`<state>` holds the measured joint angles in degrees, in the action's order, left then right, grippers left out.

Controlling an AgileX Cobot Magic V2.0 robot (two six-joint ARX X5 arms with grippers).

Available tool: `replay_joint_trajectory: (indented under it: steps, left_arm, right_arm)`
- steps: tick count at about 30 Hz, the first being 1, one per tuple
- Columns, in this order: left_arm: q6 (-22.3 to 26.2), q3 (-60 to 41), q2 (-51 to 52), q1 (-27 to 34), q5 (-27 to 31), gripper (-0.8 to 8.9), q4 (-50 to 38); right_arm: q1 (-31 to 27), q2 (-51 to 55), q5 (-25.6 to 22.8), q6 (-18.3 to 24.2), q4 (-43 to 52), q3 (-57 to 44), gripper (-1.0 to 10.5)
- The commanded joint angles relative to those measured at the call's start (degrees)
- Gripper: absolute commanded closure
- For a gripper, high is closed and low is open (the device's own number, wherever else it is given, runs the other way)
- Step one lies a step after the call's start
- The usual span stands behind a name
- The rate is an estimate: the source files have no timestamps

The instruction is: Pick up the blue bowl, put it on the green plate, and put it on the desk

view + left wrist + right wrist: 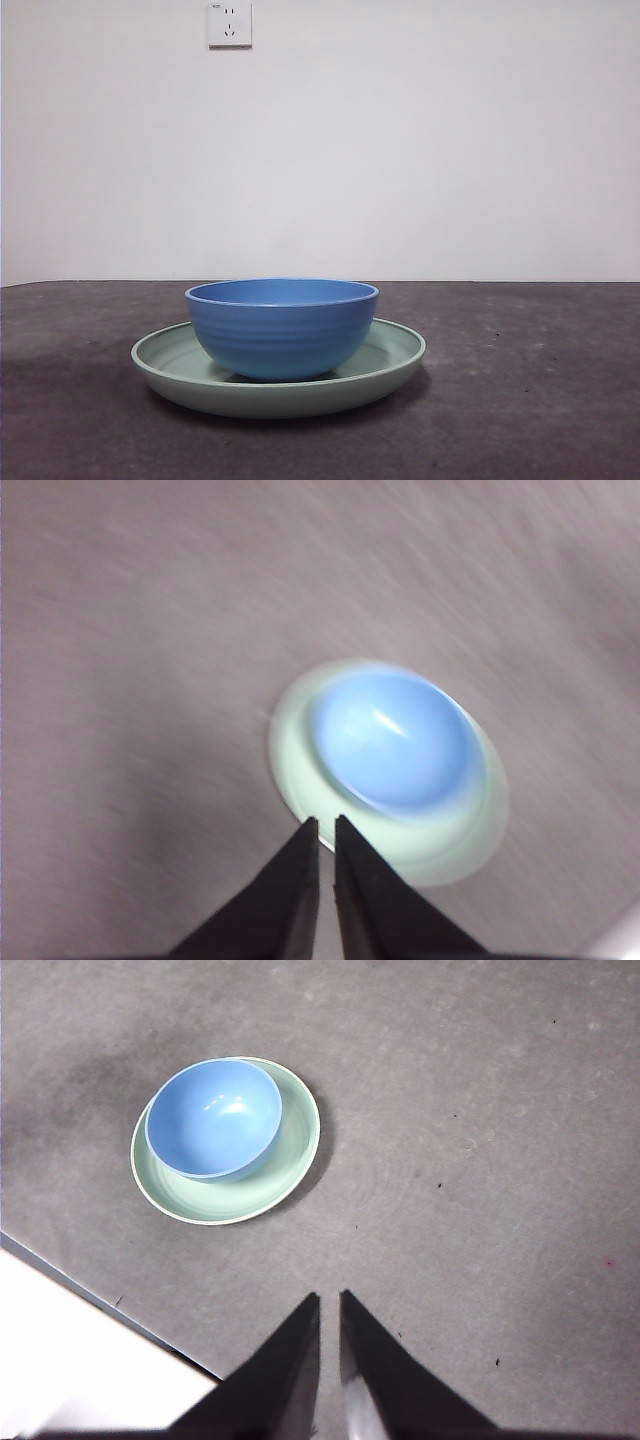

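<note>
Nearest in the front view, dark grey speckled desk (520, 420), matte and faintly scuffed. On it, wide shallow green plate (395, 362) with a raised rim. Inside that, upright, blue bowl (282, 328), round, ridged in faint bands, narrower and taller than the plate. Behind, white wall with socket (229, 23). No arm there. Seen only from above: left gripper (326, 823), blurred, jaws nearly together and empty, over the plate's edge; right gripper (329, 1298), likewise nearly closed, empty, well apart.
</note>
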<state>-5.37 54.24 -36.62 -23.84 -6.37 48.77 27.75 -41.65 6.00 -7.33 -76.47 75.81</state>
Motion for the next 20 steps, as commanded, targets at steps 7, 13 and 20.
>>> replay_joint_trajectory:
  steps: [7,13,20]
  left_arm:
    - [1.27,-35.32,21.77,19.58,-0.04,7.87,-34.14]
    - [1.77,-49.31,31.54,23.34,0.44,7.86,-37.99]
    - [1.68,-53.57,36.57,23.28,0.61,7.86,-39.6]
  right_arm:
    - [0.37,-0.17,-0.07,0.28,-2.43,1.03,9.2]
    - [0.37,-0.17,-0.07,0.28,-2.43,1.03,9.2]
    - [0.37,-0.17,-0.07,0.28,-2.43,1.03,9.2]
